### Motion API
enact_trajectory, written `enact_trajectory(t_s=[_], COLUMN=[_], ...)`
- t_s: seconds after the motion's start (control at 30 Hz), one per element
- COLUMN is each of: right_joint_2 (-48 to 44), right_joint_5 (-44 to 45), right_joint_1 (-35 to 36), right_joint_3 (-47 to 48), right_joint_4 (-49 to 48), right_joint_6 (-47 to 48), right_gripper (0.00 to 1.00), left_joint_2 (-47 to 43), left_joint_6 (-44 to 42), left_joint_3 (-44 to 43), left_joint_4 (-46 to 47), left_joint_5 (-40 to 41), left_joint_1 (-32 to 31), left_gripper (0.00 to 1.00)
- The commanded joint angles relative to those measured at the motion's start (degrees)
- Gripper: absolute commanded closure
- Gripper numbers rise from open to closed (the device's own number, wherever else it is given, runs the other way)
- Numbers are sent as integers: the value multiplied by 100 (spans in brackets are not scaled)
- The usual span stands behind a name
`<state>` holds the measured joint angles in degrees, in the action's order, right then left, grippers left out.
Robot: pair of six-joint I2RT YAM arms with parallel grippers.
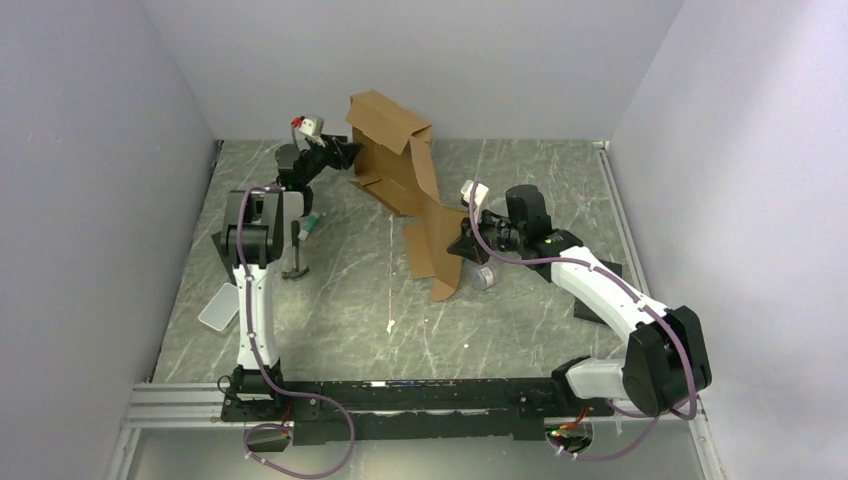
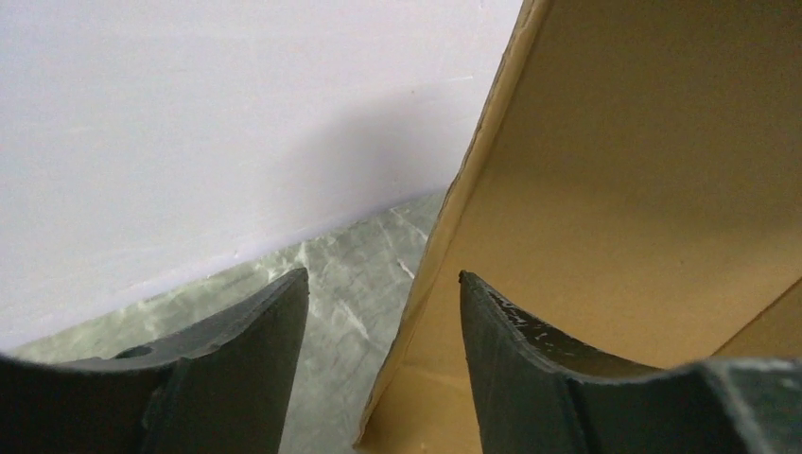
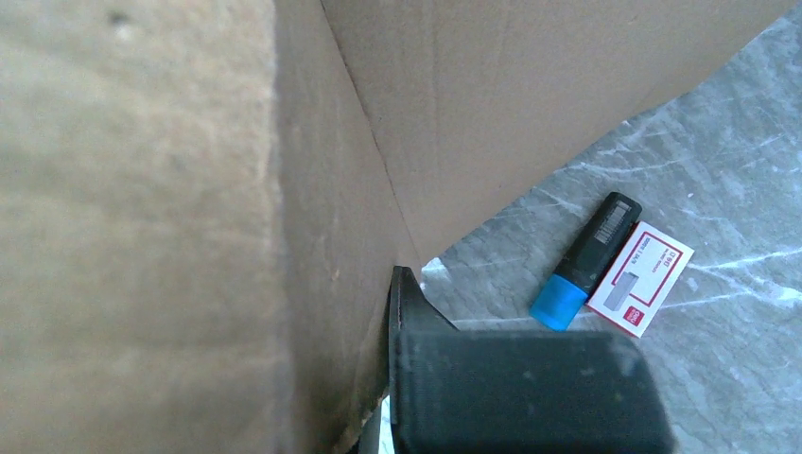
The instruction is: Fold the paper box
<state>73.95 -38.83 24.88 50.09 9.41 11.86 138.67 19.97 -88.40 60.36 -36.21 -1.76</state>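
The paper box [image 1: 400, 165] is a brown cardboard sheet, part-folded and standing on edge across the middle of the marble table. My left gripper [image 1: 350, 152] is at its far left end and is open. In the left wrist view the cardboard's edge [image 2: 444, 236] stands between the two fingers of the left gripper [image 2: 384, 274], closer to the right one and touching neither. My right gripper [image 1: 458, 243] is shut on the near lower panel. In the right wrist view one black finger [image 3: 416, 312] presses flat against the cardboard [image 3: 189, 189]. The other finger is hidden behind the panel.
A blue-capped black marker [image 3: 586, 260] and a small white card [image 3: 641, 279] lie on the marble just right of the box. A green-tipped item [image 1: 310, 226], a dark tool [image 1: 295, 270] and a clear plastic piece [image 1: 220, 306] lie by the left arm. Walls enclose three sides.
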Motion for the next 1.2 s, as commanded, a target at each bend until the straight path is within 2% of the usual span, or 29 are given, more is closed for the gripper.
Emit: enact_trajectory(t_s=[0.0,0.07,0.13,0.27,0.57,0.77,0.9,1.0,1.17], right_joint_2=[71,104,133,118,-482,-974,-1347,-1623,-1807], right_joint_5=[-172,-185,-168,-125,-118,-265,-308,-357,-313], right_joint_1=[-10,-10,-10,-18,-500,-563,-564,-572,-581], right_joint_3=[133,144,150,168,224,259,12,-225,-346], right_joint_4=[18,25,26,57,441,1331,1745,1851,1754], right_joint_6=[-32,-34,-34,-28,204,919,1340,1413,1322], right_gripper=[94,94,94,95,95,95,95,95,94], left_joint_2=[226,302,338,190,-1744,-3184,-4333,-5257,-6887], left_joint_6=[137,175,255,372,181,181,-163,-488,-621], left_joint_3=[-527,-628,-656,-451,2123,3964,5292,6253,7188], left_joint_4=[208,226,317,586,1435,1657,1510,1322,124], left_joint_5=[-141,-169,-233,-390,27,668,1380,2216,3562], left_joint_1=[-94,-97,-97,-89,-42,-337,-767,-1181,-1808], left_gripper=[39,47,60,100,100,100,100,100,100])
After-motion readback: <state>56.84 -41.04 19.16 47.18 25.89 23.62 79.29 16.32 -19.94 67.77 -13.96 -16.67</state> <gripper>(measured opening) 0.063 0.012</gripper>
